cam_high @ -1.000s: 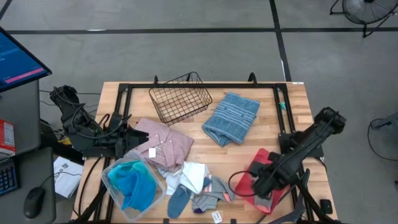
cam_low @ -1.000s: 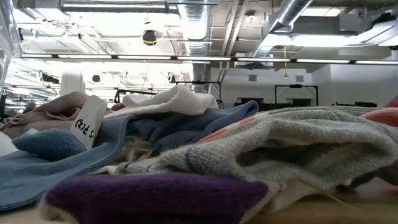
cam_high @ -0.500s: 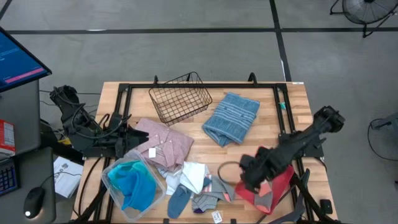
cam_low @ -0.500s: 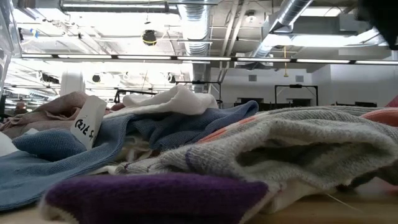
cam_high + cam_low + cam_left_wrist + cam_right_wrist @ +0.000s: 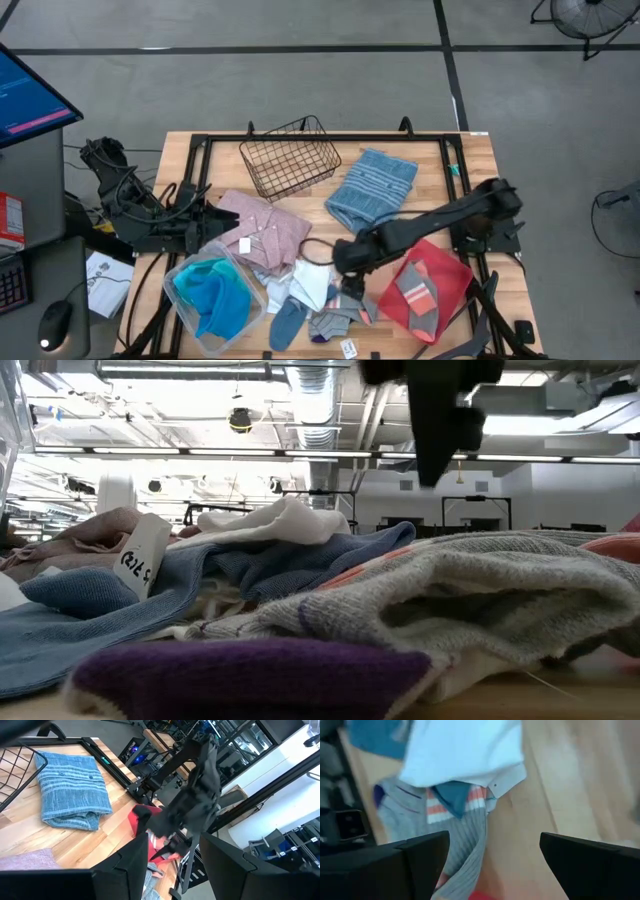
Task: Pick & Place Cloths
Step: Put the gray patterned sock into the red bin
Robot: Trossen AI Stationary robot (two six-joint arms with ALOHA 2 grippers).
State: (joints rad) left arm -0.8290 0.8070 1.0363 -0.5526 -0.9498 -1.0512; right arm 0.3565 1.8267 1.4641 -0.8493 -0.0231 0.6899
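Observation:
The cloths lie in a pile near the table's front middle: a dusty pink shirt (image 5: 265, 230), a white cloth (image 5: 314, 285), a blue sock (image 5: 287, 323) and a grey sock with coral stripes (image 5: 335, 322). A grey-blue striped towel (image 5: 375, 190) lies flat farther back. Another grey and coral sock (image 5: 415, 297) rests on the red tray (image 5: 452, 272). My right gripper (image 5: 343, 266) hangs open above the pile, over the white cloth (image 5: 465, 750) and the striped sock (image 5: 455, 820), touching nothing. My left gripper (image 5: 203, 226) waits open at the table's left edge.
A black wire basket (image 5: 290, 156) stands at the back, left of the towel. A clear tub (image 5: 180, 272) at the front left holds turquoise and blue cloths (image 5: 212, 297). Bare wood (image 5: 330, 232) shows between the towel and the pile.
My right gripper has swung from above the red tray toward the table's left and now hangs over the cloth pile, tipped more steeply down. A grey and coral sock now shows on the tray where the gripper stood.

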